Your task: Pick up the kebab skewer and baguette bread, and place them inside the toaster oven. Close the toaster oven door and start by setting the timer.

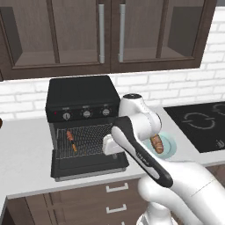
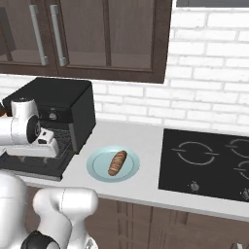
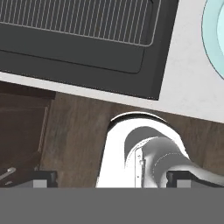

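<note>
The black toaster oven (image 1: 83, 99) (image 2: 63, 102) stands on the counter with its door (image 1: 88, 166) (image 3: 87, 57) dropped open. The kebab skewer (image 1: 71, 140) lies on the left part of the wire rack (image 1: 90, 138) (image 3: 87, 17) inside. The golden-brown baguette bread (image 2: 117, 163) (image 1: 157, 145) rests on a pale blue plate (image 2: 99, 168) (image 3: 213, 30) right of the oven, partly behind my arm in the left base view. My gripper (image 1: 108, 146) (image 2: 48, 143) (image 3: 111, 178) hovers over the door's right front corner, open and empty.
A black cooktop (image 1: 197, 125) (image 2: 209, 163) is set into the counter to the right of the plate. Dark wall cabinets (image 1: 105, 30) hang above the oven. Drawers (image 1: 116, 197) run below the counter edge.
</note>
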